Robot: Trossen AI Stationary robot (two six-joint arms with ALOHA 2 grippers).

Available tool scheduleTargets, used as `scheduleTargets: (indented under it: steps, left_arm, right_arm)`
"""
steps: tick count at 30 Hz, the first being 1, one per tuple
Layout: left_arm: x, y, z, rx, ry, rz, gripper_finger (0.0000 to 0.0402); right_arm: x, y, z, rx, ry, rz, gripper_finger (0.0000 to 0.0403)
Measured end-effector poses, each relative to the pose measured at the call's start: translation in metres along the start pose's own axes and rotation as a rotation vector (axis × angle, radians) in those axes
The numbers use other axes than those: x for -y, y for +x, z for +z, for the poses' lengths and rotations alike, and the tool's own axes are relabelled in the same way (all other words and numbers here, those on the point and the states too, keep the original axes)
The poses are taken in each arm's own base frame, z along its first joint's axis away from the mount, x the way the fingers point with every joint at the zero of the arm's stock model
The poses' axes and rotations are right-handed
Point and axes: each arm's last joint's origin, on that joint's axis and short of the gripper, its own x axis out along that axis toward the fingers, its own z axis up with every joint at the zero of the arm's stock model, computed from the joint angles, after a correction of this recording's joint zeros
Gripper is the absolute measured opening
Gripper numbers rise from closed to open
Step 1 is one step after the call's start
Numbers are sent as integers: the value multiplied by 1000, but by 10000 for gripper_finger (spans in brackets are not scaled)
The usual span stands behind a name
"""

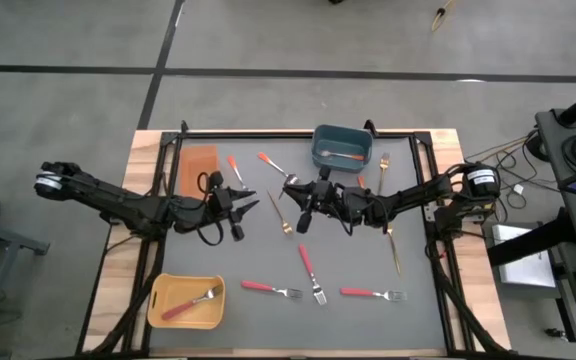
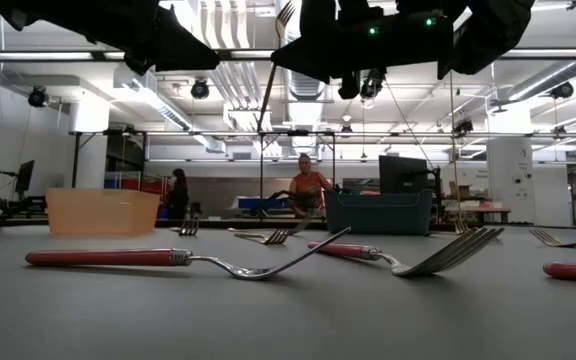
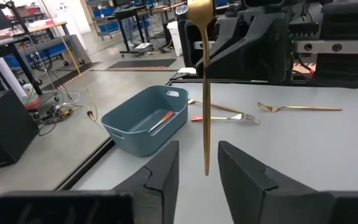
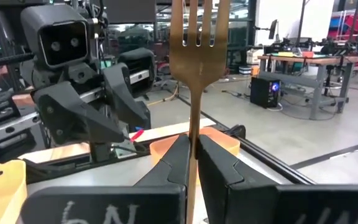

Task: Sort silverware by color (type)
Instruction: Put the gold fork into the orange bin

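One gold fork (image 4: 194, 74) is clamped upright in the right gripper (image 4: 193, 163) above mid-table, faced by the left gripper (image 3: 196, 169), jaws open.

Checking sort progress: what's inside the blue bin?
The blue bin holds one orange-handled fork. Its near wall hides part of the floor in the left wrist view.

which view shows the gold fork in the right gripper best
The right wrist view: the gold fork stands upright, tines up, clamped in the right gripper. The left wrist view shows its handle hanging before the open left gripper. The high view barely shows it; the low view shows it at the top edge.
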Motion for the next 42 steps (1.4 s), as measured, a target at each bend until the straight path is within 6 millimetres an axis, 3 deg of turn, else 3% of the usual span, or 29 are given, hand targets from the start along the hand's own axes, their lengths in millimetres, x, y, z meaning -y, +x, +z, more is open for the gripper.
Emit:
scheduleTargets:
  steps: [11, 28, 34, 42]
  left_arm:
    - [12, 16, -5, 42, 3, 3, 182]
    - [26, 49, -14, 209, 11, 140, 184]
    - [29, 55, -17, 248, 16, 141, 152]
    - [30, 56, -19, 245, -6, 138, 49]
  right_arm:
    - [-2, 6, 14, 63, 25, -21, 11]
    - [-8, 13, 30, 107, 18, 14, 11]
    - [-8, 13, 30, 108, 20, 14, 11]
    - [-8, 13, 30, 108, 20, 14, 11]
